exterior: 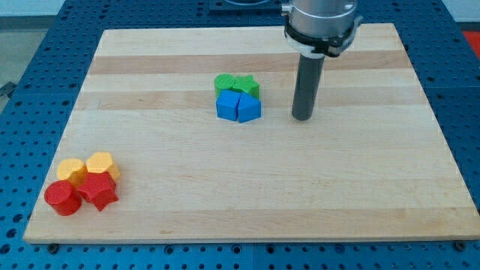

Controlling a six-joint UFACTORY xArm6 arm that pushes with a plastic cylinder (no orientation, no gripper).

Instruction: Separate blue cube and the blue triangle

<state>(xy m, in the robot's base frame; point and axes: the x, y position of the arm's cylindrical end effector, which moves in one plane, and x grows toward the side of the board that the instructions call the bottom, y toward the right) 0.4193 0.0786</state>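
At the view's lower left, red and yellow blocks [81,185] are sitting idle. At centre, the blue cube [227,105] is touching the blue triangle [249,107]. Your tool, a jawless rod, is standing with its tip [301,118] just right; judge a push into their seam.

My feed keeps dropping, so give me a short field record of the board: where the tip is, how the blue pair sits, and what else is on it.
tip: my tip rests on the board, to the view's right of the blue triangle, with a gap between
blue pair: blue cube and blue triangle touching side by side, cube on the view's left
neighbours: green cylinder and green star directly above the blue pair, pressed against it
far cluster: two yellow blocks and two red blocks at the view's bottom left
separation: not yet done
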